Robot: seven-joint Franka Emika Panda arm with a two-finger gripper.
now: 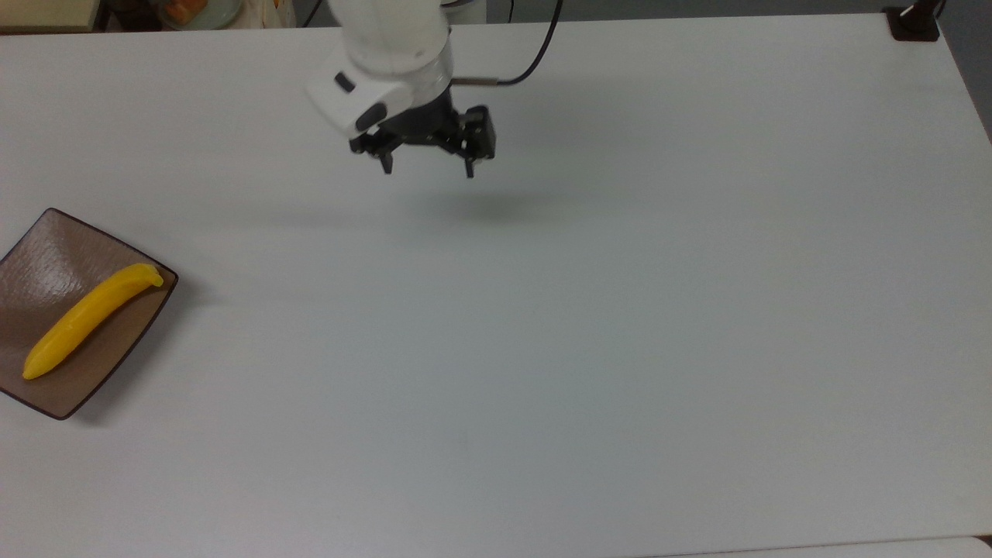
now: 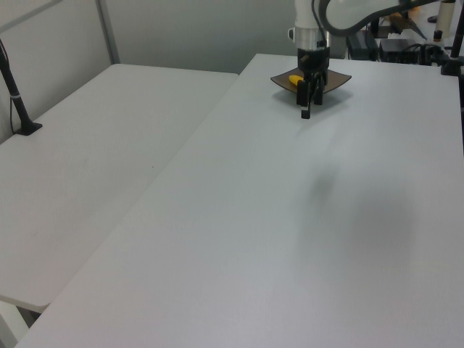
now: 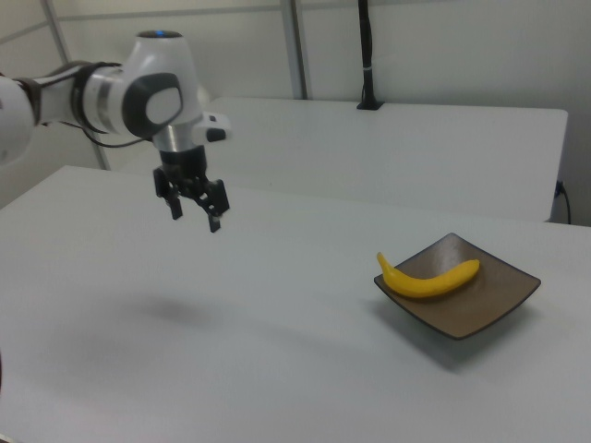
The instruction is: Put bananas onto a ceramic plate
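Note:
A bright yellow banana (image 1: 89, 318) lies diagonally on the square brown ceramic plate (image 1: 46, 263) at the top view's left edge. The right view has the banana (image 3: 429, 280) resting in the plate (image 3: 489, 309) at the right view's right. In the left view the arm partly hides the plate (image 2: 335, 77), and a bit of banana (image 2: 293, 78) peeks out. My gripper (image 1: 428, 168) hangs open above bare table, well away from the plate toward the top view's right, nothing between its fingers. It also hangs open in the right view, where the gripper (image 3: 194, 218) is far left of the plate.
The white table (image 1: 620, 310) spreads wide around the gripper. A second white table (image 2: 80, 167) adjoins it on the left view's left, with a black post (image 2: 18, 101) on it. A dark clamp (image 1: 913, 22) sits at the top view's far right corner.

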